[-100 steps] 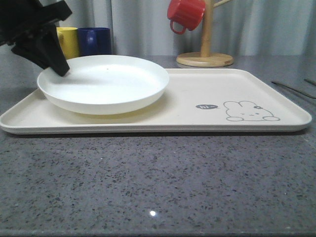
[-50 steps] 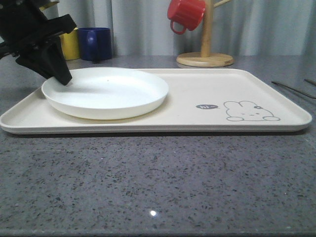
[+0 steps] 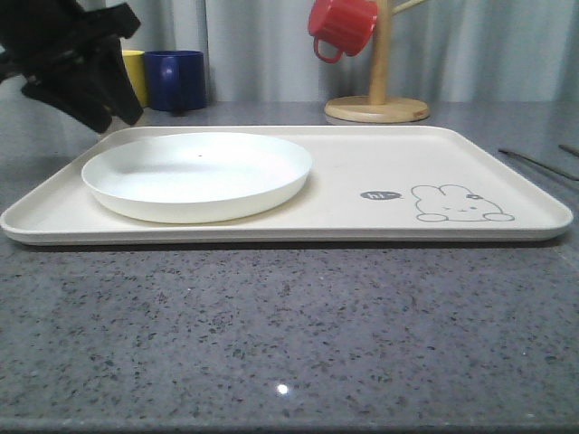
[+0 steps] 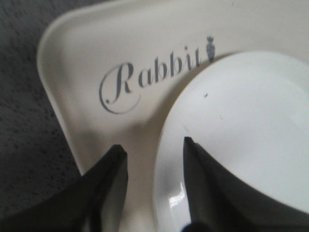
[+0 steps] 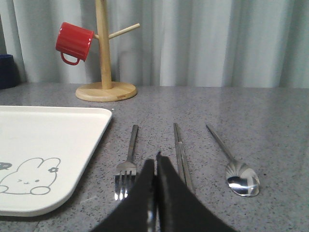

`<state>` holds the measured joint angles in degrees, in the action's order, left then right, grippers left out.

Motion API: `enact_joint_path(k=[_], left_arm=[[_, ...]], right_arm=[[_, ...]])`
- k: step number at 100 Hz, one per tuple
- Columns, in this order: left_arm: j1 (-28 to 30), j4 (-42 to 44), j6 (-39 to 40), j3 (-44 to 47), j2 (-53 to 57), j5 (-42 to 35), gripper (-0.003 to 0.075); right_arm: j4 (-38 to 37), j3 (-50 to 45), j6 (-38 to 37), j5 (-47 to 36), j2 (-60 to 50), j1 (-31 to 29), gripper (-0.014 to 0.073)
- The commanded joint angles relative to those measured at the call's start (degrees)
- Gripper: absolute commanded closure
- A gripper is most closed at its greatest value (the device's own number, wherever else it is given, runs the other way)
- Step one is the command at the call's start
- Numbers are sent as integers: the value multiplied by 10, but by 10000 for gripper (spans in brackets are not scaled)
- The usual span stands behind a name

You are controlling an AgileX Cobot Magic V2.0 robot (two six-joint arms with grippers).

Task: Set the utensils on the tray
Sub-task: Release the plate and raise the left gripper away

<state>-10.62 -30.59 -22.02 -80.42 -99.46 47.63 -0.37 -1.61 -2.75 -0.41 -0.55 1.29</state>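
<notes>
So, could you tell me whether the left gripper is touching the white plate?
Apart. In the front view the left gripper hangs above the tray's back edge, with cream tray showing between it and the white plate.

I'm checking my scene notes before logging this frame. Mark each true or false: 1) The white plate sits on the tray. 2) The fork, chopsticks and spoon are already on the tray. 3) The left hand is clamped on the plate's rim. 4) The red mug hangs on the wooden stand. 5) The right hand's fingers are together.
1) True: the white plate rests on the tray.
2) False: the fork, chopsticks and spoon lie on the grey table beside the tray.
3) False: the left hand is open, above the rim.
4) True: the red mug hangs on the wooden stand.
5) True: the right hand is shut, empty.
</notes>
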Motion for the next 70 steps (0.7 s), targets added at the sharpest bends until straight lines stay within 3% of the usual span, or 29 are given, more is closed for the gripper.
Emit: enact_joint_path(k=[1, 22, 48, 70], left_arm=[[-5, -28, 4, -2, 67, -67, 440], [18, -28, 4, 85, 177, -175, 440], [94, -18, 4, 231, 345, -264, 440], [100, -6, 4, 368, 494, -350, 440]], right_arm=[[-2, 0, 5, -49, -10, -4, 662], [-2, 0, 5, -49, -10, -4, 662], [-2, 0, 5, -49, -10, -4, 662], [-2, 0, 5, -49, -10, -4, 662]])
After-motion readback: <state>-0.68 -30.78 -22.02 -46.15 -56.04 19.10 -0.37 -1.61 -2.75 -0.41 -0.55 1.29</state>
